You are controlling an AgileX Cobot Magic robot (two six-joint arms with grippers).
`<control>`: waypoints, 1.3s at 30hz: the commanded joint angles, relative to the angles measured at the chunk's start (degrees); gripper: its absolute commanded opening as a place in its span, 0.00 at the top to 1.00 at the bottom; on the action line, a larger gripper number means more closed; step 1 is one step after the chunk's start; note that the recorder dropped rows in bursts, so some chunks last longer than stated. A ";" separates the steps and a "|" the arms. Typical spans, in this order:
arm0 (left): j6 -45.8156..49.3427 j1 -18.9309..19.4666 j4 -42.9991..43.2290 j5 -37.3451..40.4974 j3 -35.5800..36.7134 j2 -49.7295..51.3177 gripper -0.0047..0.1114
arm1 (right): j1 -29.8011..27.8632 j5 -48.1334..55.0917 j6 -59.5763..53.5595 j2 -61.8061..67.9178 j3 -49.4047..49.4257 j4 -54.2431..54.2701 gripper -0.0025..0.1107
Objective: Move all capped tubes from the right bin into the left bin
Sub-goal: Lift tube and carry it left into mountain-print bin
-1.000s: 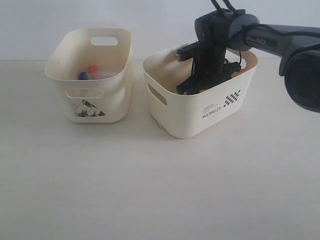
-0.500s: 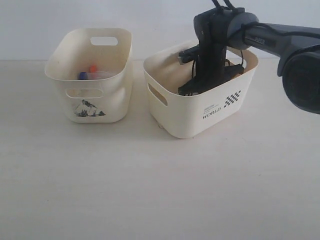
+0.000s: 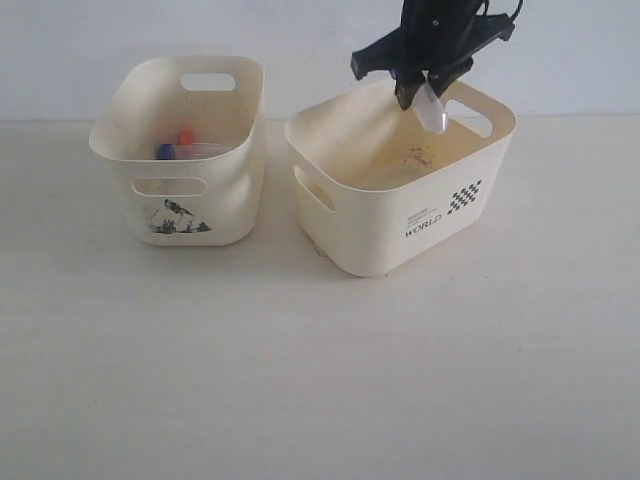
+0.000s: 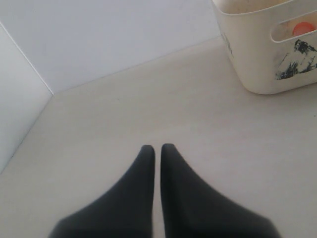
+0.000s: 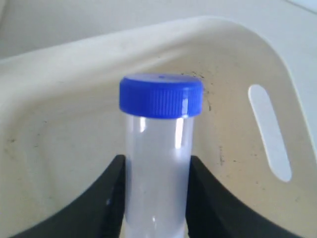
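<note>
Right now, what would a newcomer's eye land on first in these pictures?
The right gripper stands out first, clamped on a clear tube with a bright blue cap, held over the right bin. Next come the orange cap and a second blue cap inside the left bin, which bears a mountain picture.

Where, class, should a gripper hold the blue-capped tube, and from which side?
Grip the tube on its clear body just below the blue cap, a finger on each side, squeezing across it. That wall is straight and round; the cap is wider, the tip tapers.
</note>
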 commanded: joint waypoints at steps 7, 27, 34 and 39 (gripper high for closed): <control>-0.54 0.02 0.06 -0.24 -0.21 0.03 0.92 | -0.55 0.29 0.31 -14.62 24.80 -5.13 0.98; -0.54 0.02 0.06 -0.24 -0.21 0.03 0.92 | 13.20 -40.43 -25.56 -23.78 41.26 36.30 0.98; -0.54 0.02 0.06 -0.24 -0.21 0.03 0.92 | 16.44 -45.83 -42.93 -12.66 28.96 44.57 0.98; -0.54 0.02 0.06 -0.24 -0.21 0.03 0.92 | 19.79 -55.22 -50.77 -6.30 21.71 44.06 0.98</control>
